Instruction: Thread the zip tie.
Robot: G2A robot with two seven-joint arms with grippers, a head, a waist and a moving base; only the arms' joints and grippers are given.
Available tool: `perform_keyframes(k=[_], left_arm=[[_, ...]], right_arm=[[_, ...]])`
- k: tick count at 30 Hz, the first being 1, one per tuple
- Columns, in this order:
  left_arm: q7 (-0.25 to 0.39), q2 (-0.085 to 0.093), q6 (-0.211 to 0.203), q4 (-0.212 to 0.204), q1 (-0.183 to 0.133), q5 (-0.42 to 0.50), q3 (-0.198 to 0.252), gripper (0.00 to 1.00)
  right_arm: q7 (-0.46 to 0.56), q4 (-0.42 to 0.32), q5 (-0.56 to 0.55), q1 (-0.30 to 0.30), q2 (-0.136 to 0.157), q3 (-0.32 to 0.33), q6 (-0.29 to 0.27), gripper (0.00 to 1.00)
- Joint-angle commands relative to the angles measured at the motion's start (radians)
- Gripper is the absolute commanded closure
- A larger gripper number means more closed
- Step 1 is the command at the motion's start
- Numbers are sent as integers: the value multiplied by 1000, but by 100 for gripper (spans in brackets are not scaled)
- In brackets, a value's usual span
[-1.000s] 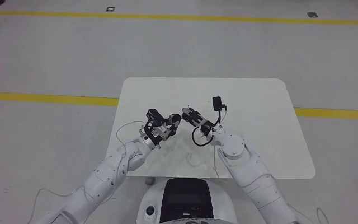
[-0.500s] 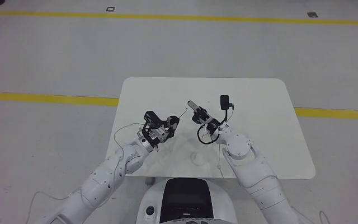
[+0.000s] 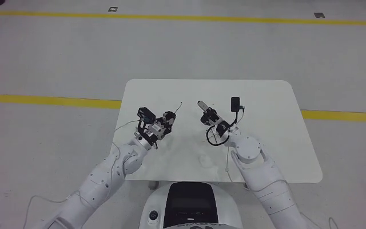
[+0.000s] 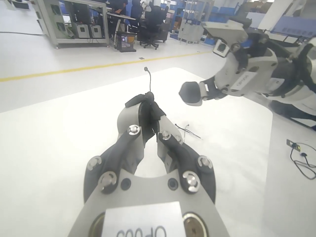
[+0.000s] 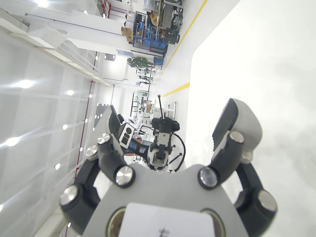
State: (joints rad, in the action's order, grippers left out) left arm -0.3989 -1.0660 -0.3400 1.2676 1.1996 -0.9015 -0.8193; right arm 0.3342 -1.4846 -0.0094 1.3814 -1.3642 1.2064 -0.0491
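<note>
Left gripper (image 4: 151, 105) pinches the zip tie (image 4: 150, 81) over the table's (image 3: 274, 114) left part, one end standing free; right gripper (image 5: 171, 109) spread, empty, well apart; tie seems light, springy; grip near free end

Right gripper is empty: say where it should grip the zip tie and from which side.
Grip the zip tie on its bare strip below the head, above the left gripper shut on it. It sticks out straight and free, so the open right gripper should probably come side-on.
</note>
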Motion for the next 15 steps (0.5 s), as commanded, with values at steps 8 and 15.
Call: perform_keyframes(k=[8, 15], left_arm=[[92, 85, 0, 45, -60, 197, 17, 100], [299, 174, 0, 131, -146, 424, 97, 100]], right_arm=[[21, -9, 39, 15, 9, 42, -20, 0], [25, -2, 45, 19, 12, 45, -25, 0]])
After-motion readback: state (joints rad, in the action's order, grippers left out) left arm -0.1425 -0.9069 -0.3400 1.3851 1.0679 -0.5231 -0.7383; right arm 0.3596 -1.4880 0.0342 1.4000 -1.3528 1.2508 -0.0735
